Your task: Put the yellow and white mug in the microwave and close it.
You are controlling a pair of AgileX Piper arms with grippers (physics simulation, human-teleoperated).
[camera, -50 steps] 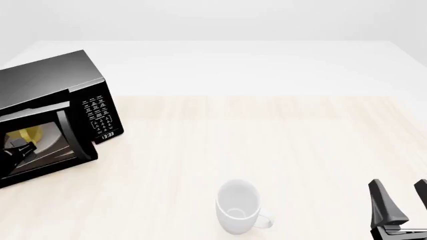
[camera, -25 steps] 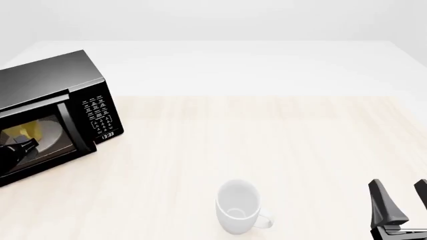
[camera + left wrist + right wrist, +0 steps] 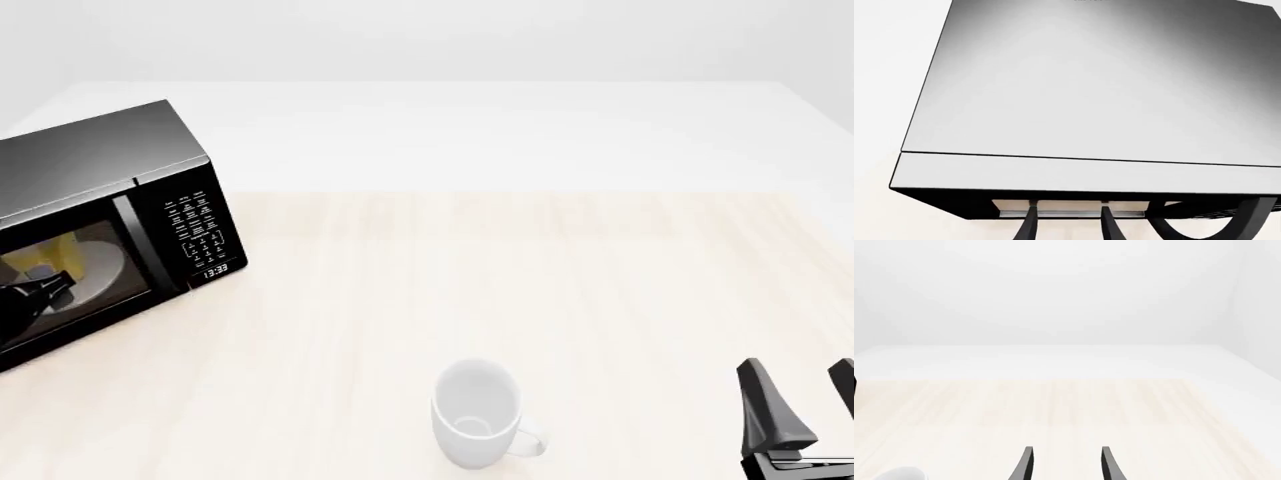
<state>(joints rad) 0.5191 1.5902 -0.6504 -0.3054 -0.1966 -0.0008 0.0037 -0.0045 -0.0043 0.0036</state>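
Observation:
The black microwave point(image 3: 100, 165) stands at the table's far left, its door flush with the front beside the keypad. Through the door glass a patch of the yellow and white mug point(image 3: 67, 262) shows inside. My left gripper point(image 3: 34, 292) is right against the door's outer face. In the left wrist view the microwave point(image 3: 1087, 100) fills the picture from above. There the left gripper point(image 3: 1067, 225) has its fingers apart with nothing between them, tips at the door's top edge. Low at the near right, my right gripper point(image 3: 805, 405) stands open, and the right wrist view shows it point(image 3: 1066, 465) empty.
A larger all-white mug point(image 3: 477, 412) stands upright at the near middle of the wooden table point(image 3: 534, 270), handle toward the right gripper. Its rim point(image 3: 901, 474) peeks into the right wrist view. The clock display point(image 3: 215, 269) glows under the keypad.
The microwave door has swung from ajar to flush against the front. My left gripper has followed it inward against the door. The right arm and the white mug have not moved.

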